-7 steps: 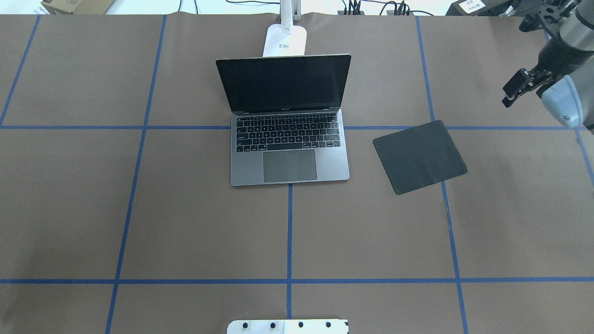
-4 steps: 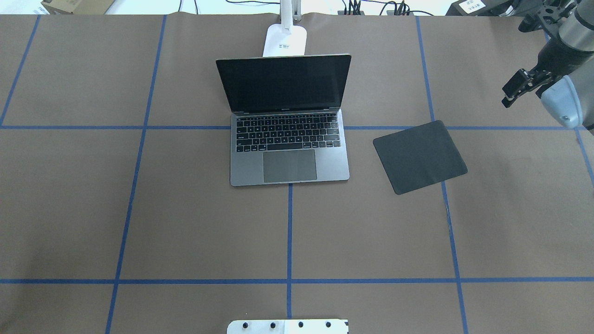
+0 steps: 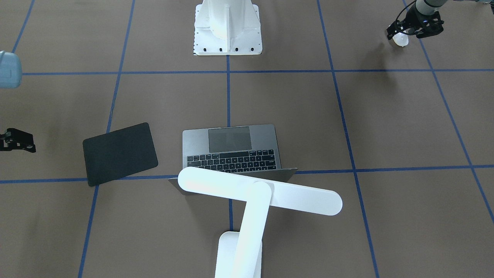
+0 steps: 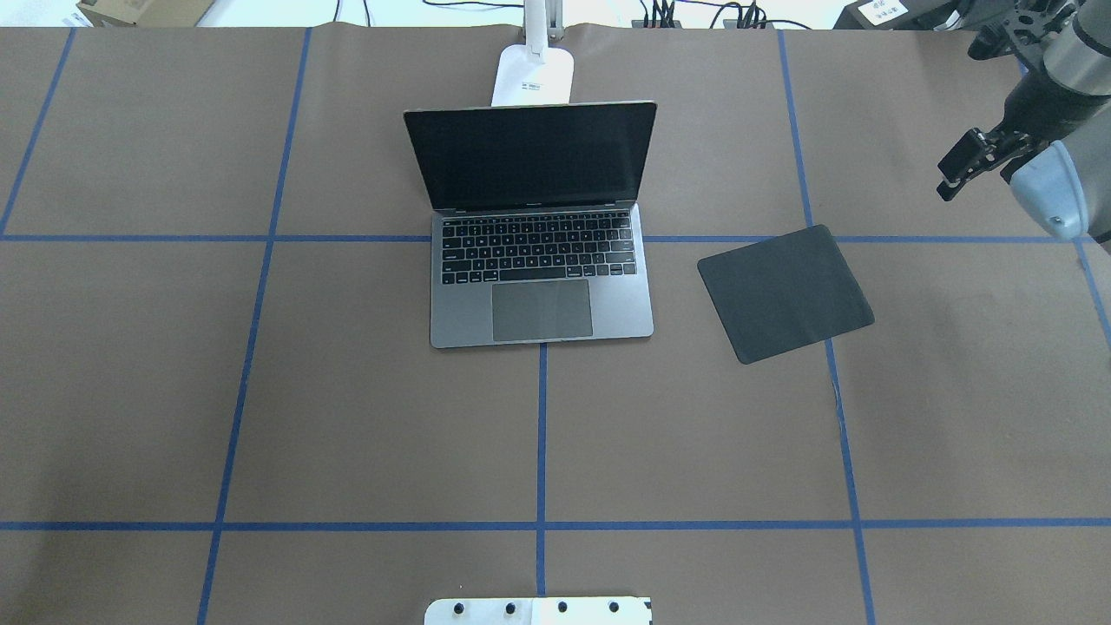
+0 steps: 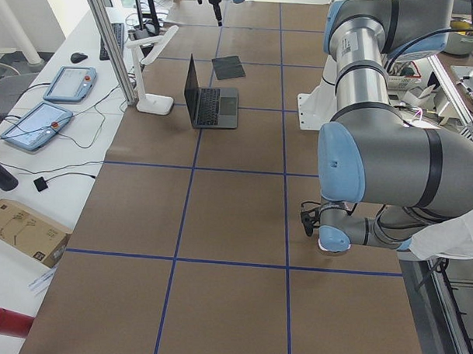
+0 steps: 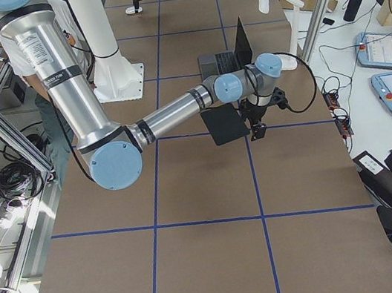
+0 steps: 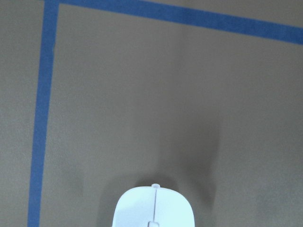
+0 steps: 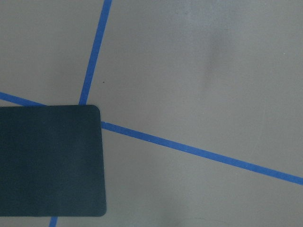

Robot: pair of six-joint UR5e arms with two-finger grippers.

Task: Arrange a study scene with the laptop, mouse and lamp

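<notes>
The laptop [image 4: 540, 260] stands open at the table's middle, its screen dark. Behind it the lamp [image 3: 258, 197] reaches its bar head over the lid; its base [image 4: 533, 76] sits at the far edge. The white mouse [image 3: 401, 39] lies near the table's left end, close to the robot's side. My left gripper [image 3: 405, 34] stands over it with fingers either side and looks open. The left wrist view shows the mouse [image 7: 154, 208] at its bottom edge. My right gripper [image 4: 948, 180] hangs open and empty above the table, right of the black mat [image 4: 785, 293].
The robot's white pedestal [image 3: 227, 29] is bolted at the near edge. Blue tape lines cross the brown table cover. Cables, tablets and boxes [image 5: 29, 230] lie on the bench beyond the far edge. A person in white [image 5: 460, 231] stands by the right arm.
My right gripper has not moved. The laptop, lamp and mat have not moved.
</notes>
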